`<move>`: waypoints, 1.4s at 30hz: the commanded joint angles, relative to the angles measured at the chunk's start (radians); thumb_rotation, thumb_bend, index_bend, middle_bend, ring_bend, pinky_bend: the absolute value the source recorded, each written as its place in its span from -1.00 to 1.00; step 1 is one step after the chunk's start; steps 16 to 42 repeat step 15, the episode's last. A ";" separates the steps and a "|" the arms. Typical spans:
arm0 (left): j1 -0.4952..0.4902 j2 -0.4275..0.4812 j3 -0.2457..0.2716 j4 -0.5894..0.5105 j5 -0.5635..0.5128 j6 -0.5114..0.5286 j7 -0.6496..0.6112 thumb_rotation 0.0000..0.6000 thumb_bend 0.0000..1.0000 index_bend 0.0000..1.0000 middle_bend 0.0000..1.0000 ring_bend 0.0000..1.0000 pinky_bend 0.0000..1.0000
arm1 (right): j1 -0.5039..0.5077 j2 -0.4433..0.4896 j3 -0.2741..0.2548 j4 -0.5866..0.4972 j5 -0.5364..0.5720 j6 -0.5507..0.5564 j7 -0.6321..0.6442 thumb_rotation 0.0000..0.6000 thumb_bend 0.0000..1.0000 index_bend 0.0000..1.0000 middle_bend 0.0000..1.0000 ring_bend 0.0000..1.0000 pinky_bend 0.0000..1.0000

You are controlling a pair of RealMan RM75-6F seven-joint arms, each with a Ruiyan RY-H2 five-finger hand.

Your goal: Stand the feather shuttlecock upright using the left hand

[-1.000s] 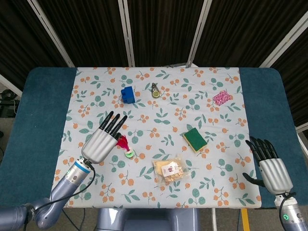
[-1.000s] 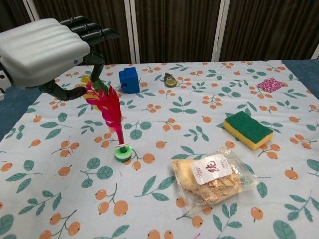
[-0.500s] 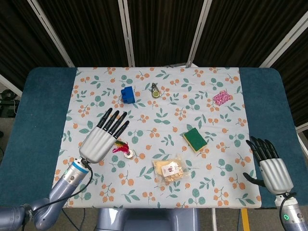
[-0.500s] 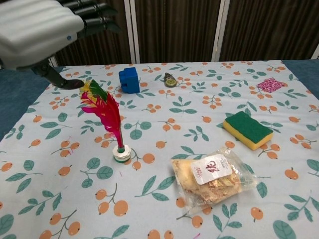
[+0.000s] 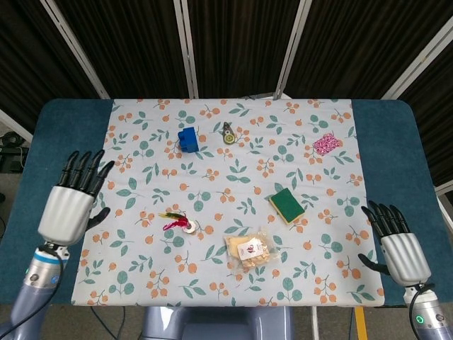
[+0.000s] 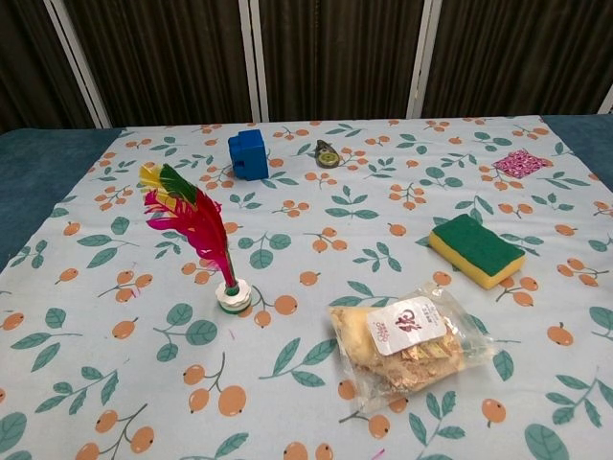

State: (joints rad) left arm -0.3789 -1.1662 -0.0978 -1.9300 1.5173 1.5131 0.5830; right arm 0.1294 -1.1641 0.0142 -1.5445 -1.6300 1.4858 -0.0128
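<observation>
The feather shuttlecock (image 6: 203, 233) stands on its white and green base on the patterned cloth, its red, yellow and green feathers leaning up and to the left; from the head view the shuttlecock (image 5: 180, 222) shows left of centre. My left hand (image 5: 71, 202) hovers over the blue table edge well to the left of it, fingers apart and holding nothing. My right hand (image 5: 398, 243) rests open at the front right corner. Neither hand shows in the chest view.
A blue block (image 6: 248, 153) and a small round metal item (image 6: 328, 156) lie at the back. A green and yellow sponge (image 6: 476, 249) and a snack bag (image 6: 407, 340) sit to the right of the shuttlecock. A pink patterned piece (image 6: 520, 162) lies far right.
My left hand has let go of the feathers and drawn away to the left, out of the chest view. The shuttlecock stays standing on its base. The right hand has not moved.
</observation>
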 commanded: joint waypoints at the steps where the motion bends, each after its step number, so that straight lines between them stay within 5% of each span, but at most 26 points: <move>1: 0.138 0.058 0.085 0.055 -0.019 0.106 -0.174 1.00 -0.75 -0.95 -1.00 -1.00 -1.00 | -0.001 -0.008 0.006 0.001 0.011 0.000 -0.023 1.00 -0.84 -0.93 -1.00 -1.00 -1.00; 9: 0.281 0.060 0.169 0.212 -0.011 0.177 -0.340 1.00 -0.92 -1.00 -1.00 -1.00 -1.00 | 0.000 -0.017 0.001 0.010 -0.011 0.008 -0.055 1.00 -0.86 -1.00 -1.00 -1.00 -1.00; 15: 0.332 0.048 0.187 0.301 -0.012 0.177 -0.415 1.00 -0.92 -1.00 -1.00 -1.00 -1.00 | -0.001 -0.021 0.003 0.011 -0.004 0.007 -0.054 1.00 -0.86 -1.00 -1.00 -1.00 -1.00; 42: 0.332 0.048 0.187 0.301 -0.012 0.177 -0.415 1.00 -0.92 -1.00 -1.00 -1.00 -1.00 | -0.001 -0.021 0.003 0.011 -0.004 0.007 -0.054 1.00 -0.86 -1.00 -1.00 -1.00 -1.00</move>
